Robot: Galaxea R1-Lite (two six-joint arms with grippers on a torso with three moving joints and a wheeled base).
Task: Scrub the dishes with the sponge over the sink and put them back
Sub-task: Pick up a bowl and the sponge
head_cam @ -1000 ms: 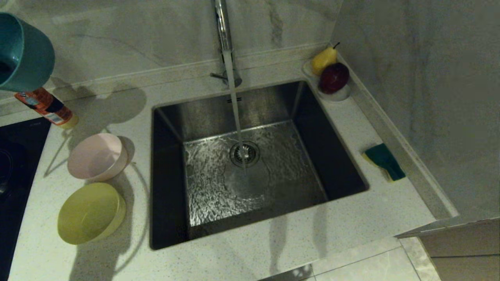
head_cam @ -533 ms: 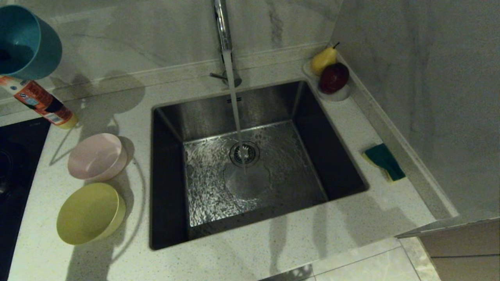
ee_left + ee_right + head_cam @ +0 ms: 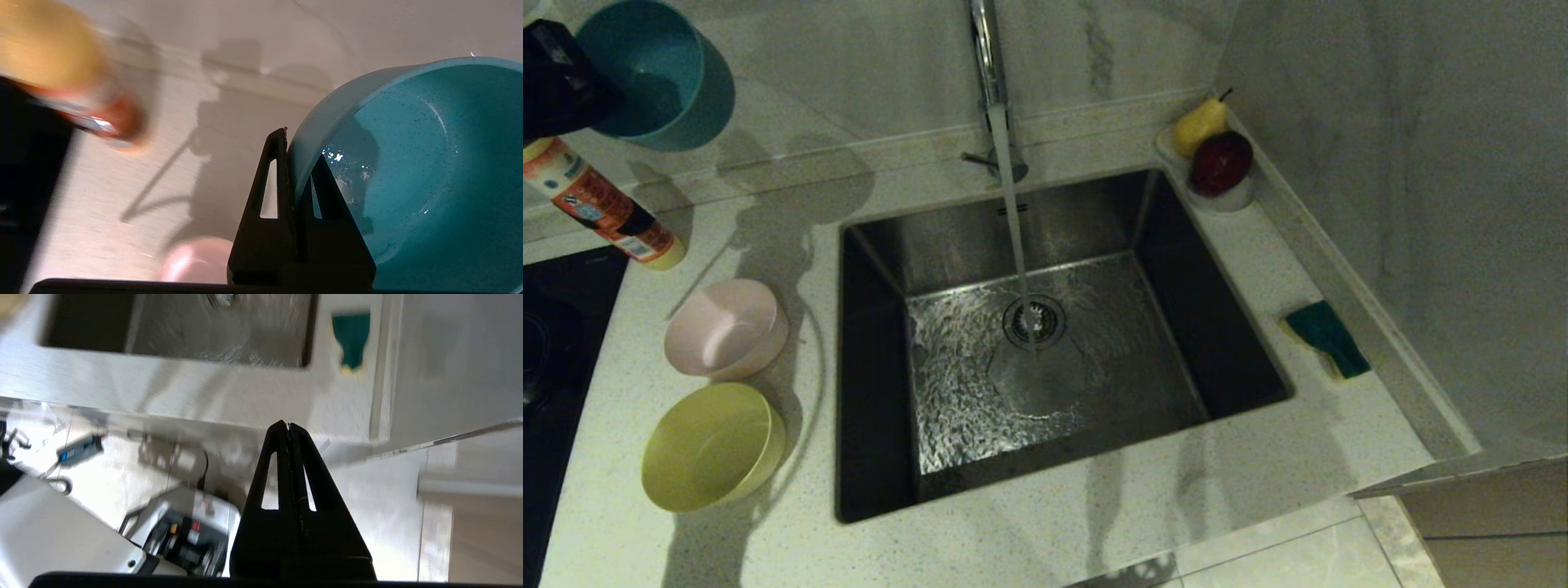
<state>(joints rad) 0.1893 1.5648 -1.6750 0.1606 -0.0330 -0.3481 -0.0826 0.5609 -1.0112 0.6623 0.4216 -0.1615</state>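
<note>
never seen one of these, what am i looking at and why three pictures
It is a two-armed robot at a kitchen sink, tap running. One picture looks down from its head; the other two come from cameras on each wrist. The left pincer is shut on the rim of the blue bowl, held up in the air. The right pincer is shut and empty, raised in front of the counter. On the counter lie a pink bowl, a yellow bowl and a sponge.

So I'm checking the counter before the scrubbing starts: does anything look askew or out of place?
No: the orange-labelled bottle stands upright at the counter's back left, near the black cooktop. The blue bowl is tilted, but only because the left end effector grips its rim in the air. The tap runs into the empty sink.
</note>
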